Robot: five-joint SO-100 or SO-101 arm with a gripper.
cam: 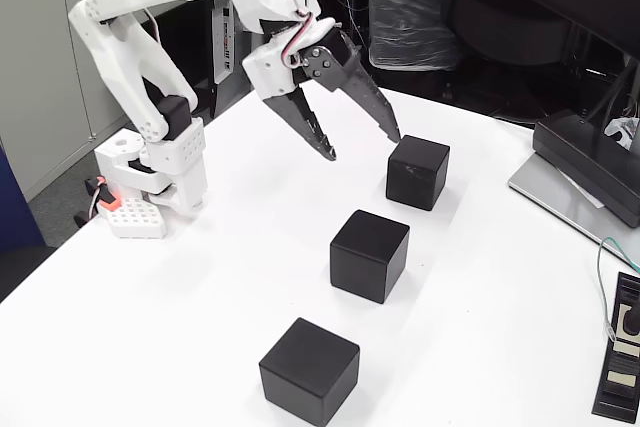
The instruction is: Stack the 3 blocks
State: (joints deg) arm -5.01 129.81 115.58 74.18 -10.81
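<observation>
My gripper (365, 147) hangs with fingers half open above the white table (200, 277), the far black cube (418, 172) just right of the tips, the middle cube (370, 255) and near cube (309, 371) beyond; an off-centre descent could shove it.

You've got three plain matte black blocks (418, 172) (370, 255) (309, 371) on a white counter (200, 277), white arm (140, 37), dark claw (362, 145) fingers.

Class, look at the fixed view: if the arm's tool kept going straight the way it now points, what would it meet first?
Probably the bare white table, left of the farthest black cube. The open tool points down and right, so the cube might be grazed; depth is unclear.
</observation>
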